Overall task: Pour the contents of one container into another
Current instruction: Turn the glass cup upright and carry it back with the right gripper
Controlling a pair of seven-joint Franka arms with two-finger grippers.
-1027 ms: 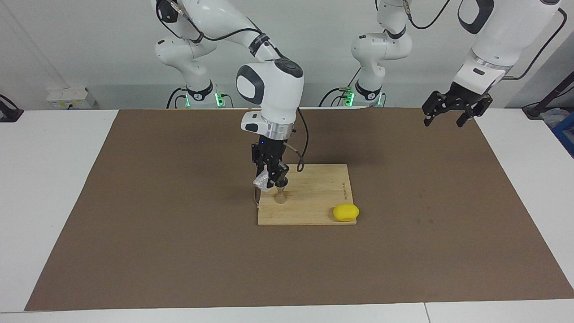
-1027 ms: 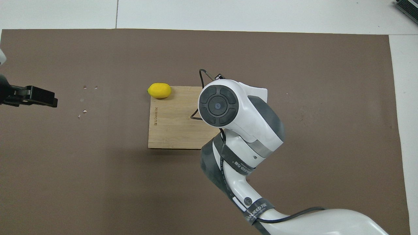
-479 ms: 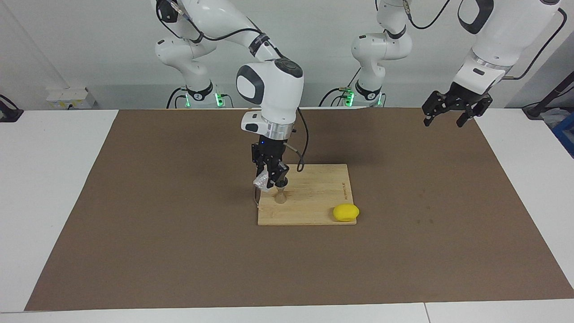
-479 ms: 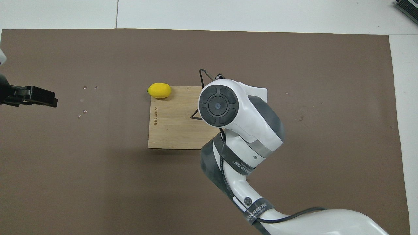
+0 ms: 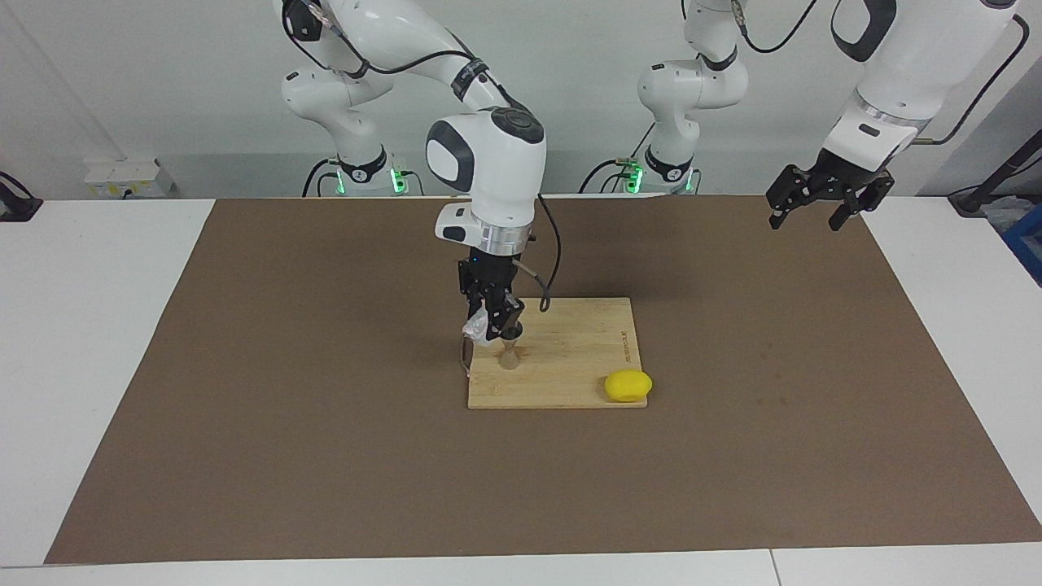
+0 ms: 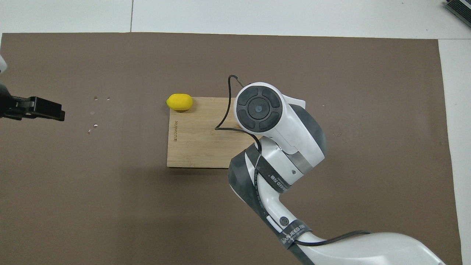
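The right hand (image 5: 492,327) grips the tilted clear cup (image 5: 475,328) over the jigger (image 5: 510,355); a slight drift spills at nine o'clock onto the cutting board (image 5: 570,358). The left hand (image 5: 814,213) waits, fingers spread.

you're looking at glossy white arms with dark grey joint caps, black cables looping along them, silver wrist rings, black grippers, green lights glowing at both bases.
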